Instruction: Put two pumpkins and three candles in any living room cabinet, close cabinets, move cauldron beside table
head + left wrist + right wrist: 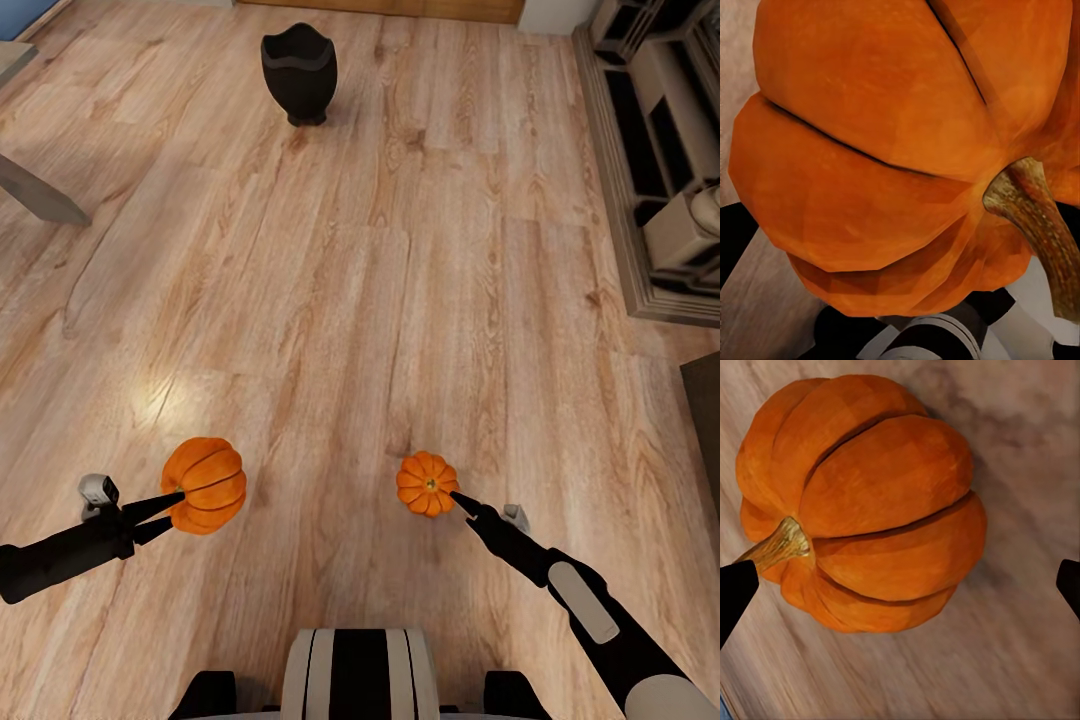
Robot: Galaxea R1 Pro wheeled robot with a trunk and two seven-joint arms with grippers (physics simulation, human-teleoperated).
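Head view, left end effector (165, 512): clamped on larger pumpkin (205, 485).
Right end effector (458, 497): spread beside smaller pumpkin (427, 483).
Remaining: cabinet (660, 150), candles, far cauldron (299, 72).

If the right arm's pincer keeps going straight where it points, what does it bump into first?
Most likely the smaller pumpkin. The right pincer is open and points right at it, with its tips close beside it. Whether a tip already touches it is hard to tell.
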